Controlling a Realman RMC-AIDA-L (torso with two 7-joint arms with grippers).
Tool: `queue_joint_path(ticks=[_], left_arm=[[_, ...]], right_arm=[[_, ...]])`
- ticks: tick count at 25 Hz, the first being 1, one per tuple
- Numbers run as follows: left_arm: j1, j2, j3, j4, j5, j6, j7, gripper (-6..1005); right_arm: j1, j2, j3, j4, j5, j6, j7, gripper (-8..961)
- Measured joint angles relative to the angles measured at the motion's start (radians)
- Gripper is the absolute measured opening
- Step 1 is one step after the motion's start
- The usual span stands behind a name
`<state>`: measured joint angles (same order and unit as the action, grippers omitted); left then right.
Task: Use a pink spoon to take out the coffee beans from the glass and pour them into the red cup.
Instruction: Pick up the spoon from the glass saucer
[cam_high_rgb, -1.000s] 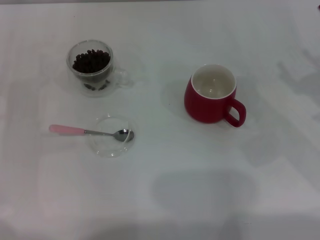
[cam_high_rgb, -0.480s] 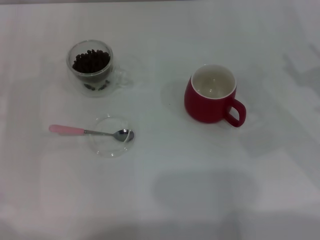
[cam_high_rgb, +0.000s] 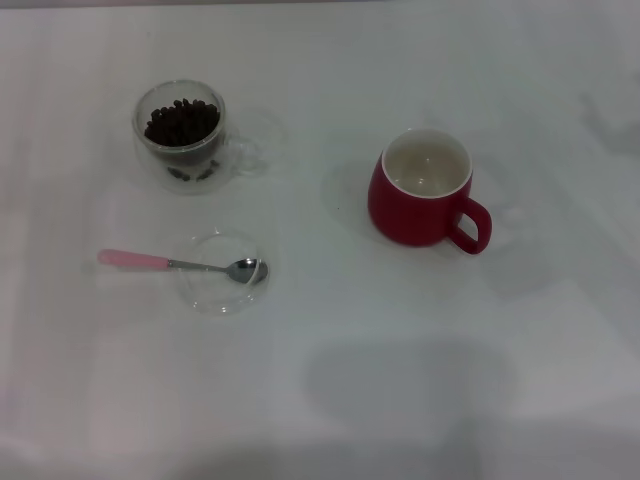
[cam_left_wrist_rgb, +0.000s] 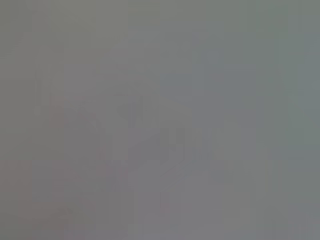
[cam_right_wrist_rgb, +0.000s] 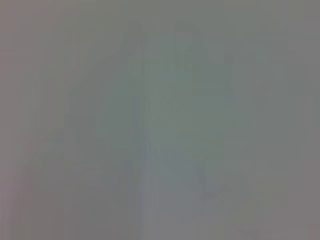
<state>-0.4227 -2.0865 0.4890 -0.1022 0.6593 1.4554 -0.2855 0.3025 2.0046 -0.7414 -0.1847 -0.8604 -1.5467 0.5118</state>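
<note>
Nearest us on the white surface (cam_high_rgb: 400, 400), toward our left, the pink spoon (cam_high_rgb: 180, 264) lies with its metal bowl resting in a shallow clear dish (cam_high_rgb: 225, 272), its handle pointing left beyond the rim. Farther off on our right stands the red cup (cam_high_rgb: 425, 190), white inside, handle to the right. Farthest, on our left, the glass (cam_high_rgb: 185, 135) holds the coffee beans (cam_high_rgb: 182, 121). Neither gripper shows in any view, so we cannot tell how the jaws stand.

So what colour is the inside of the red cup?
White. The red cup shows its white inside best in the head view.
</note>
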Motion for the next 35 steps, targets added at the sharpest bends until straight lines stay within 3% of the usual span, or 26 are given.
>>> queue_joint_path(ticks=[7, 19, 25, 35], left_arm=[[0.06, -0.004, 0.0, -0.102, 0.096, 0.18, -0.2, 876], [0.132, -0.008, 0.002, -0.219, 0.224, 0.232, -0.723, 877], [0.132, -0.014, 0.039, -0.289, 0.255, 0.216, -0.787, 876], [0.136, -0.021, 0.04, -0.347, 0.301, 0.105, -0.832, 877]], right_arm=[[-0.006, -0.001, 0.028, -0.098, 0.0, 0.079, 0.001, 876], [-0.05, -0.008, 0.041, -0.191, -0.002, 0.114, -0.006, 876], [-0.059, -0.014, 0.04, -0.211, -0.002, 0.113, -0.007, 877], [-0.066, -0.002, 0.033, -0.228, -0.009, 0.088, -0.001, 877]])
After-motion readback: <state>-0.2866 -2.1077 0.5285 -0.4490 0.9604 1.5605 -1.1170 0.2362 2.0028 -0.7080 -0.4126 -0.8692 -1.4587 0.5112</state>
